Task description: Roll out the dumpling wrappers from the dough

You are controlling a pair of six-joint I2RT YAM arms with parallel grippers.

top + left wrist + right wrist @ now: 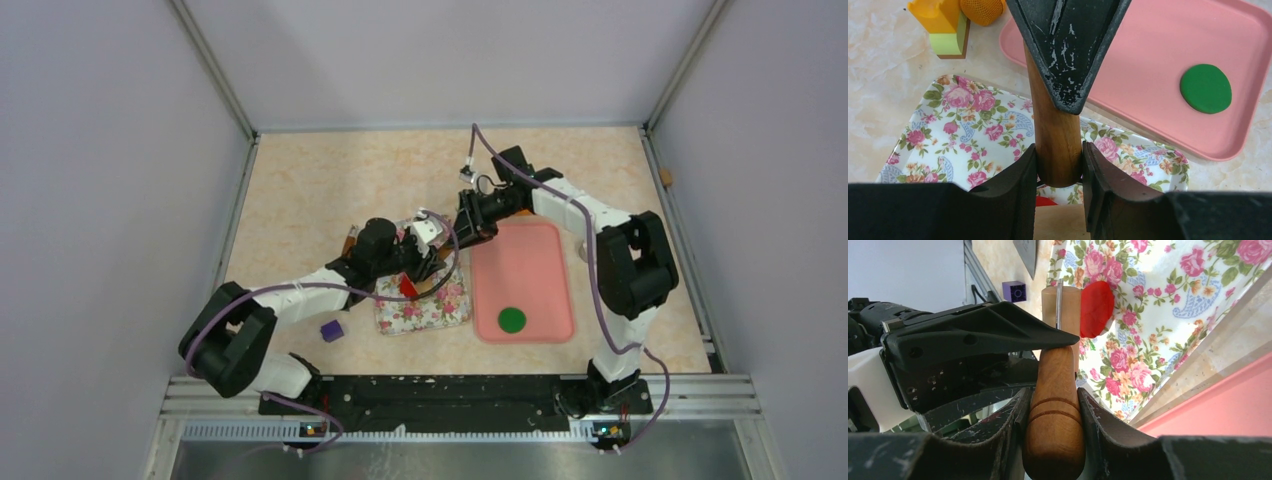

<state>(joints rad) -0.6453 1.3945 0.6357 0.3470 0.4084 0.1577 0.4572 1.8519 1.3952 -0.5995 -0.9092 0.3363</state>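
Observation:
A wooden-handled tool with a thin metal blade is held by both grippers above the floral tray (440,312). My left gripper (1058,162) is shut on one end. My right gripper (1053,402) is shut on the grooved handle (1054,415) at the other end. In the top view the left gripper (424,262) and right gripper (463,230) face each other closely. A flattened piece of red dough (1096,307) lies on the floral tray beside the tool, and it also shows in the top view (408,287). Its edges are partly hidden. A green round flat wrapper (512,320) lies on the pink tray (545,262).
A purple block (332,330) sits on the table left of the floral tray. A yellow-orange block (940,25) and an orange ball (980,9) lie behind the floral tray. The pink tray lies directly right of the floral tray. Enclosure walls surround the table.

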